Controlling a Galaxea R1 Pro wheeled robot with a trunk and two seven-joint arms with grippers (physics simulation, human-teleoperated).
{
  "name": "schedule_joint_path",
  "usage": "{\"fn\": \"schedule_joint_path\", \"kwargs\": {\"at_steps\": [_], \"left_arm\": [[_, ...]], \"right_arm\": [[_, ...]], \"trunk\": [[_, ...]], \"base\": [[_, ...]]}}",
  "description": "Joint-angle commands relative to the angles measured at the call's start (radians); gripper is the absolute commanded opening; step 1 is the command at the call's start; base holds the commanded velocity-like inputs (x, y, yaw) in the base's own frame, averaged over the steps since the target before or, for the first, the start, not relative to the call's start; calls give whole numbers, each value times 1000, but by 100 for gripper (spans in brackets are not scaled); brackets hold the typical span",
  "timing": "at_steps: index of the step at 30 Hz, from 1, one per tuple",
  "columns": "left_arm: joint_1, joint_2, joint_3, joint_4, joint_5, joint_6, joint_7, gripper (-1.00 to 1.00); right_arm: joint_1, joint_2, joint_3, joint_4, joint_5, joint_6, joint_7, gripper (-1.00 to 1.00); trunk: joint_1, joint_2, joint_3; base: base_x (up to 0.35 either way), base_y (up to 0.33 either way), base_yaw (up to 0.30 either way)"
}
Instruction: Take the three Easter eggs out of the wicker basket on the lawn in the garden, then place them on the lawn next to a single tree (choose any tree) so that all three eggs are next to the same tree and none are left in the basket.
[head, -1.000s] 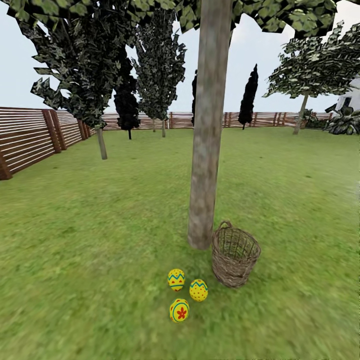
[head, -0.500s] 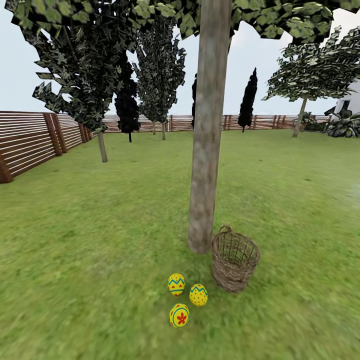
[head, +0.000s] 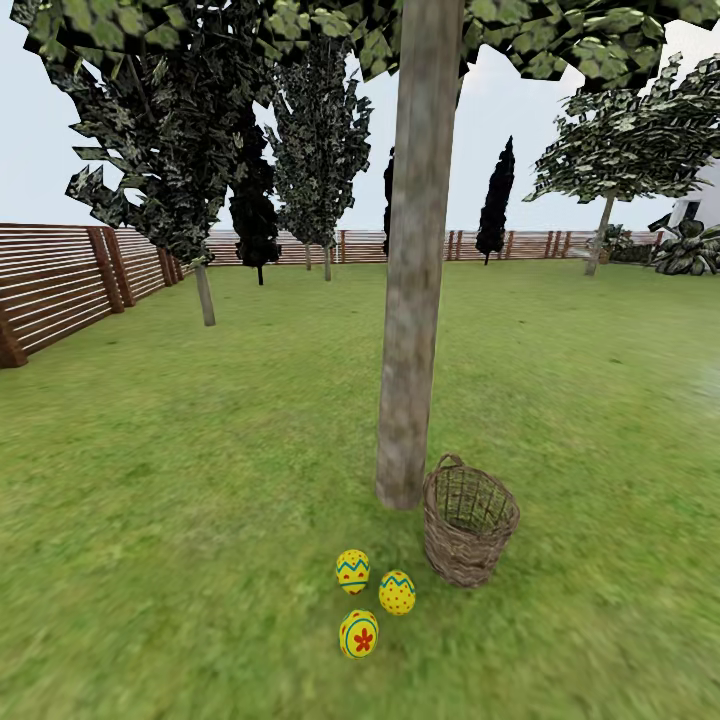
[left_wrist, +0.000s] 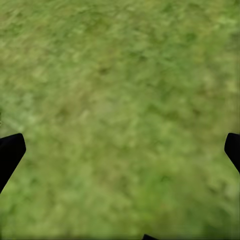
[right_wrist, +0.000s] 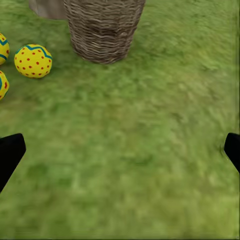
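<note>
Three yellow Easter eggs lie on the lawn (head: 180, 520) just in front of the tree (head: 412, 300): one with zigzags (head: 352, 571), a dotted one (head: 397, 592) and the flower one (head: 359, 634). The wicker basket (head: 470, 520) stands upright right of the trunk's foot, and no egg shows inside it. My left gripper (left_wrist: 120, 155) hangs open over bare grass. My right gripper (right_wrist: 120, 155) is open too, low over the grass, facing the basket (right_wrist: 102, 27) and the dotted egg (right_wrist: 33, 61) from a short way off.
A brown slat fence (head: 50, 285) runs along the left and far side. Other trees (head: 205, 290) and dark cypresses (head: 495, 205) stand further back. Wide grass lies to the left and right of the near tree.
The whole head view has shifted slightly, so everything sits a little lower in the picture. The eggs and the basket keep their places by the trunk.
</note>
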Motion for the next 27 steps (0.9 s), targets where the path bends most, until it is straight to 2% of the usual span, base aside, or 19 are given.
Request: {"fn": "schedule_joint_path", "kwargs": {"at_steps": [1,2,4,6,10,15,27], "left_arm": [[-1,0,1,0,6,-3,-3,100],[0,0,1,0,6,-3,-3,100],[0,1,2,0,5,-3,-2,100],[0,0,2,0,5,-1,-4,100],[0,-1,1,0,4,1,-6,100],[0,-8,-1,0,2,2,-8,100],[0,-9,0,0,2,2,-6,100]], "right_arm": [[0,-20,12,-6,0,-1,-4,100],[0,-39,12,-13,0,-1,-4,100],[-1,-60,11,-28,0,-1,-3,100],[0,-65,13,-33,-1,9,-3,100],[0,-54,15,-34,-2,17,-3,100],[0,-22,17,-24,-4,23,-5,100],[0,-17,16,-22,-4,24,-5,100]], "trunk": [[0,-1,-1],[0,-1,-1],[0,-1,-1],[0,-1,-1],[0,-1,-1],[0,-1,-1],[0,-1,-1]], "base": [[0,0,0],[0,0,0],[0,0,0],[0,0,0],[0,0,0],[0,0,0],[0,0,0]]}}
